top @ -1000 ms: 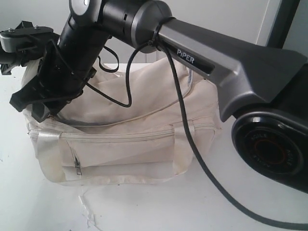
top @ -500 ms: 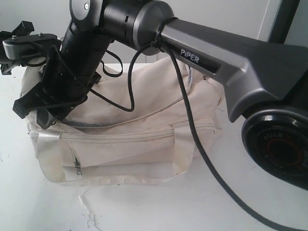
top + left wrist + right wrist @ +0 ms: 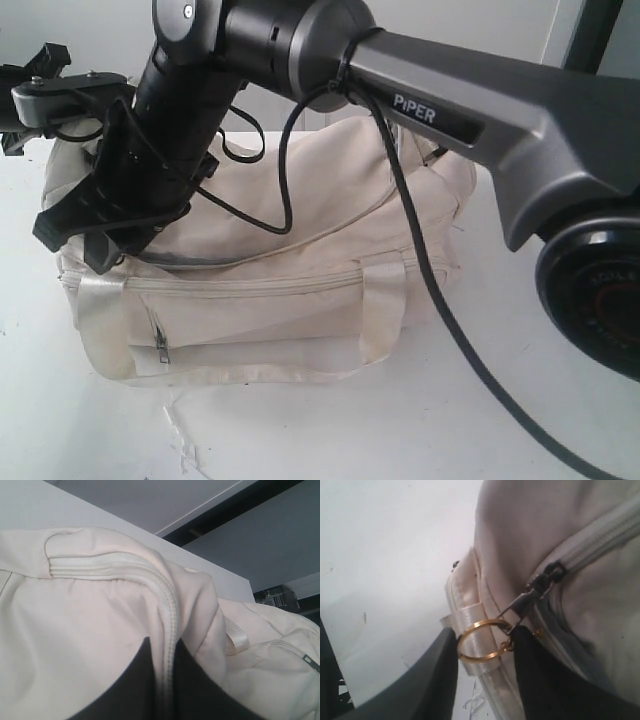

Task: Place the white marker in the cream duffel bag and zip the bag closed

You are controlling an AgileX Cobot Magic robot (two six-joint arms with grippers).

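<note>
Two grippers hold the bag [image 3: 260, 310]: the left gripper [image 3: 162, 652] pinches its seam [image 3: 170, 605], the right gripper [image 3: 485, 642], clamped on the zip ring [image 3: 485, 622], has barely shifted, so we judge zipping unfinished, marker unseen.

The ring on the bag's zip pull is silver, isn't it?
Not silver: the ring on the zip pull of the bag is gold-coloured. The right wrist view shows it clearly.

White table [image 3: 300, 445]; thin crinkled clear scrap [image 3: 180, 435] lying on it, toward camera; pale wall [image 3: 480, 30] behind.
</note>
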